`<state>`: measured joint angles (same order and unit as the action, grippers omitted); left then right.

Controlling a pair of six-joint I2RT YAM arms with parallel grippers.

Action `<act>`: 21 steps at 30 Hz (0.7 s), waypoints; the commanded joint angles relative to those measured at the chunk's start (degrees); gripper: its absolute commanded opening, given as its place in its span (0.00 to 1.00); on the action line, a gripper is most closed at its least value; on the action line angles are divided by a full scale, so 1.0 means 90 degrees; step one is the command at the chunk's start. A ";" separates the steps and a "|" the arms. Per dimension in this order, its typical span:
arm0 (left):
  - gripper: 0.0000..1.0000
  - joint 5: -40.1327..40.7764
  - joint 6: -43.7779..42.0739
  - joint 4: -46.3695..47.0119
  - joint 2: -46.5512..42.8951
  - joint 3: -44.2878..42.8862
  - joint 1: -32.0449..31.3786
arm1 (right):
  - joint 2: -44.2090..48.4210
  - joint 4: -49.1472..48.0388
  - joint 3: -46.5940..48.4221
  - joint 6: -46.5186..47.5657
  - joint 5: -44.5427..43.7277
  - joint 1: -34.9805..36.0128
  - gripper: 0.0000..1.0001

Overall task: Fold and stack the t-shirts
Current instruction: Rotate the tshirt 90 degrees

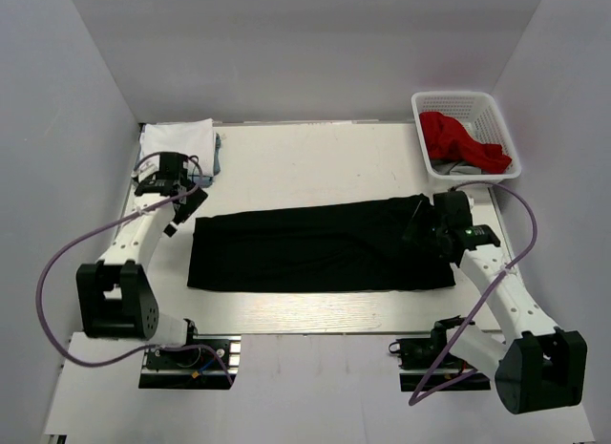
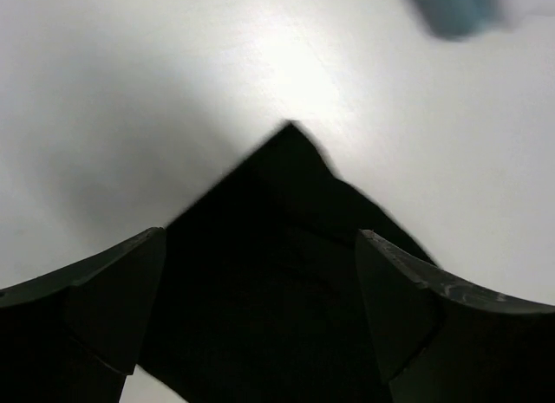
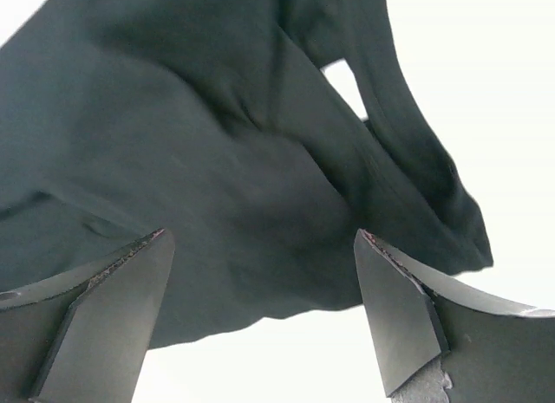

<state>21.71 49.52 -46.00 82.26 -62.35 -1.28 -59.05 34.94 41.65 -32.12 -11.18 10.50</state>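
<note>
Your left gripper (image 1: pixel 183 210) and right gripper (image 1: pixel 420 224) both stand wide open, holding nothing, one over each end of the black t-shirt (image 1: pixel 315 245), whose long axis runs left to right across the table (image 1: pixel 286 167) between them.

A flat white rectangular tabletop (image 1: pixel 305 158) fills the middle of the space, closed in on three sides by plain, pale grey matte walls: a back wall (image 1: pixel 305 43), a slanting left wall (image 1: pixel 48 129) and a slanting right wall (image 1: pixel 573 100). A thin grey strip (image 1: pixel 315 334) runs along the table's near edge, and a lower white board (image 1: pixel 315 396) lies in front of it. The light is soft and even, with faint shadows, though the left wrist view catches one bright patch of glare (image 2: pixel 295 74) on the white surface.
</note>
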 commanded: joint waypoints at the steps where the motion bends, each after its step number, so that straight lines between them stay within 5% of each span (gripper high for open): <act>1: 1.00 -0.1741 -0.0666 0.1562 -0.0634 0.0217 -0.0092 | -0.0079 -0.0880 0.0294 0.0356 0.0138 -0.0005 0.90; 5: 1.00 -0.3153 -0.1077 0.2873 -0.0323 0.0589 -0.0092 | -0.0587 -0.1467 0.0353 0.0512 0.0857 -0.0034 0.90; 10: 1.00 -0.3633 -0.1137 0.3264 0.0692 0.0590 -0.0229 | -0.1397 -0.2426 0.0177 0.0201 0.1905 -0.0024 0.90; 21: 1.00 -0.1995 -0.0933 0.2007 0.1866 0.0931 -0.0229 | -0.2813 -0.1783 -0.0497 -0.0308 0.1555 -0.0268 0.90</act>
<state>-3.53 40.71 -20.60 97.45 -56.45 -3.29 -80.77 14.92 39.59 -33.34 3.22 8.60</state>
